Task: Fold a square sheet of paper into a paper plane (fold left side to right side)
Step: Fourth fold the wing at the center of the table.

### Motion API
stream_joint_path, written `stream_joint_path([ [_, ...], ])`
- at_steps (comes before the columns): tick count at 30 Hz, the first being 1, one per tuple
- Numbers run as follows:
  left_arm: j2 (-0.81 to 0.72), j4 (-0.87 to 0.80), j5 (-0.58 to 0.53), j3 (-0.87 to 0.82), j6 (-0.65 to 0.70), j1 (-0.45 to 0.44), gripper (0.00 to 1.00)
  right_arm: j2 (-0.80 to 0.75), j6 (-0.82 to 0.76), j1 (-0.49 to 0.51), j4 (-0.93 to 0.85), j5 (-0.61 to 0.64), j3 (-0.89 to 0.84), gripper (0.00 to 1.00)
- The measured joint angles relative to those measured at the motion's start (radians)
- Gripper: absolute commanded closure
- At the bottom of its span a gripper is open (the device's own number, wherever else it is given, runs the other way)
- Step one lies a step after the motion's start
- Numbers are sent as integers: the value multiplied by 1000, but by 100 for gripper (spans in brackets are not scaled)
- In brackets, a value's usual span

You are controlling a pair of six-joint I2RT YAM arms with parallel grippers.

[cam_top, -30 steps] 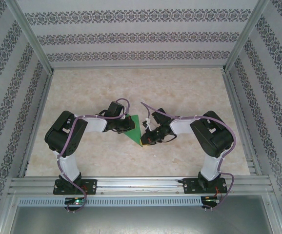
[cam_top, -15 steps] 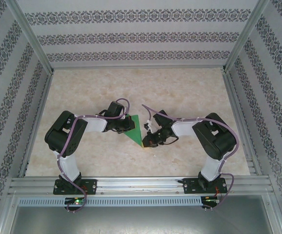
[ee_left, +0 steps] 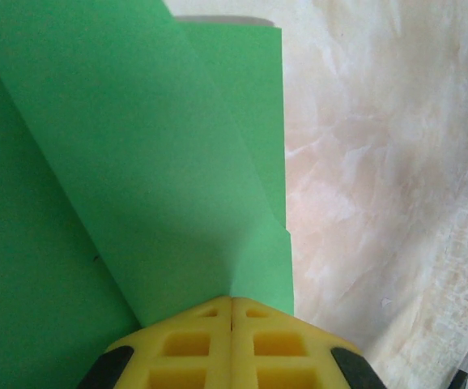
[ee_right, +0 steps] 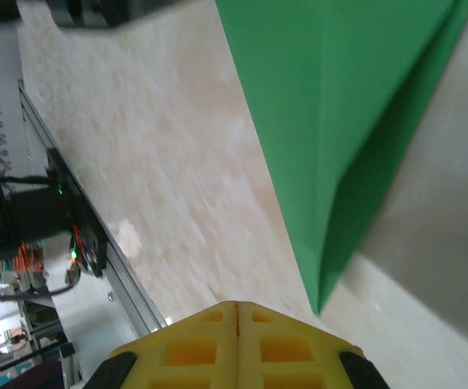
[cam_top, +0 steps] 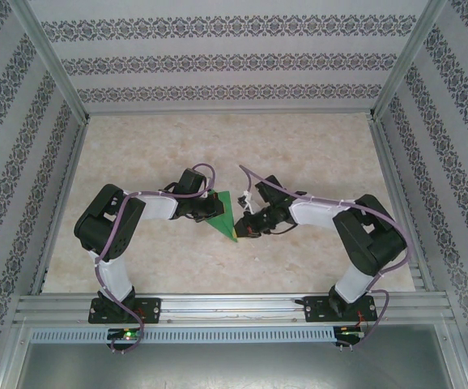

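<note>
Seeing the paper [cam_top: 224,214] mid-desk [cam_top: 299,146], between the two arms, already folded down to a pointed triangle: wide end far, nose toward the near edge. Not a plane yet (going by shape, more folds to go).

Reading the left fingers [cam_top: 211,207] as pressed together, tip planted on the paper's left part. From the left wrist, same story: closed fingers [ee_left: 218,324] right where two overlapping flaps of the paper [ee_left: 137,162] meet along a crease. Looks like a hold-down rather than a pinch, there to flatten the layers and stop the sheet sliding on the smooth desk. Can't rule out a layer caught in the seam.

Reading the right fingers [cam_top: 247,228] as together too, sitting just beside the right edge, near the nose. From the right wrist: closed fingers [ee_right: 222,332] just short of the paper's [ee_right: 339,105] sharp tip, apart from it, nothing held. Grey shadow under that right edge, so probably lifted a little off the desk (not dead flat).

Best guess at the why: left as anchor, right as a closed blunt tool, placed to run along an edge or press a crease. Fits thin paper: easier pushed and flattened than gripped. Main risk: dragging the whole sheet if the anchor slips, or skewing the crease near the nose.
</note>
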Motion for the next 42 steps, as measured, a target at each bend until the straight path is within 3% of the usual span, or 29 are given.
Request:
stream_joint_path([
  [16,-1,0,0,0,0,0,100,159,51,15,89,100,94,100],
  [42,-1,8,0,-5,0,0,99,168,16,28,56,153,94,100],
])
